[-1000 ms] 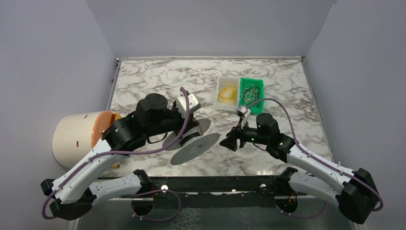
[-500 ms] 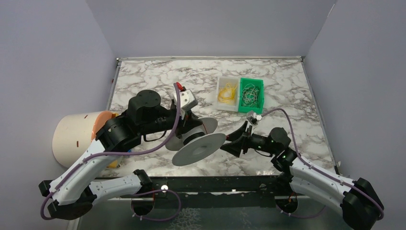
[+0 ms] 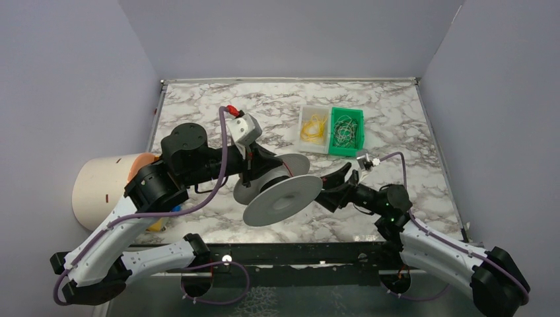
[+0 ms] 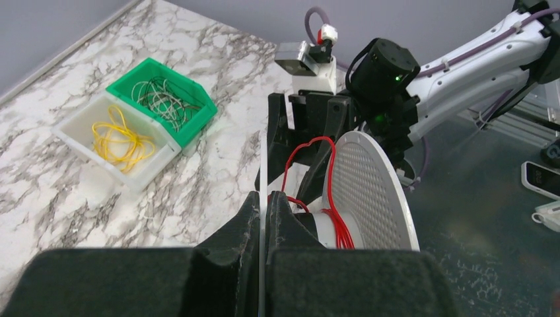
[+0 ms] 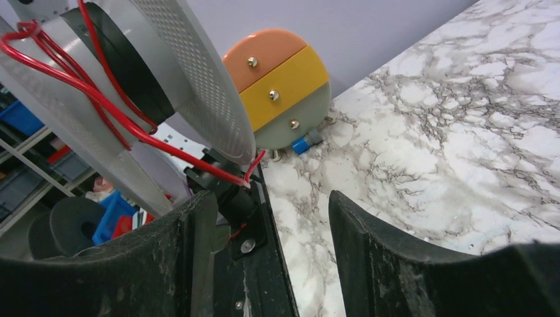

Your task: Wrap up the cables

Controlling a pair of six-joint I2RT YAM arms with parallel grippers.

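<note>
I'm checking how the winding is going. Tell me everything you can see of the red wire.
The red wire is thread-thin, glossy and flexible. A few loose turns lie around the hub of the spool, between its two perforated white discs. A slack loop bulges out past the discs towards the right pincer, which stands open and does not grip it; one kinked end hangs free. The left pincer clamps one disc's edge, holding the spool up.
</note>
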